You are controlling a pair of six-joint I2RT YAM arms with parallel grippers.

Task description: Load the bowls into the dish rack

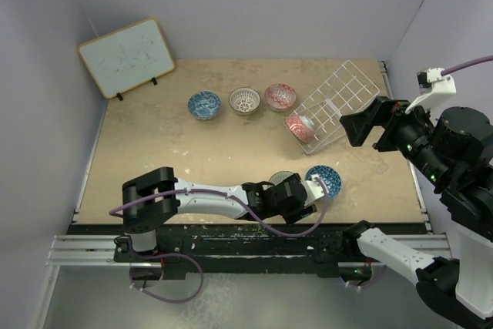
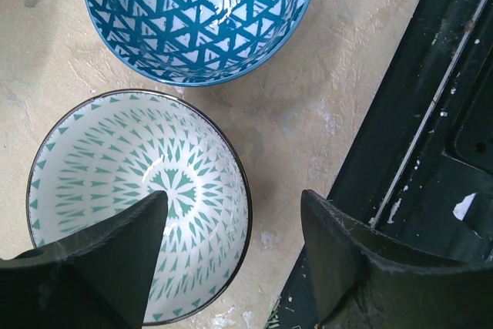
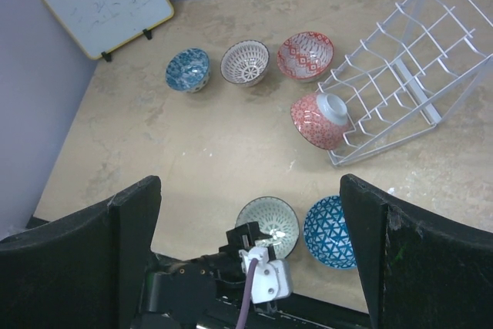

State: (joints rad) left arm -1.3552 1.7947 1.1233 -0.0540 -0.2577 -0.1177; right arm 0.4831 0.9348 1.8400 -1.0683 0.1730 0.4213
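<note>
Two fingers of the left gripper (image 2: 235, 206) stand apart, straddling the rim of the green-white bowl (image 2: 115, 182) at lower left; a blue triangle bowl (image 2: 200, 13) sits above. The right gripper (image 3: 246, 190) is spread wide. One red bowl (image 3: 314, 121) lies on its side against the dish rack (image 3: 408, 75), upper right.

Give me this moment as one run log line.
left gripper: open, at rim of green bowl | right gripper: open, raised | dish rack: one red bowl, on its side | table: five bowls
</note>
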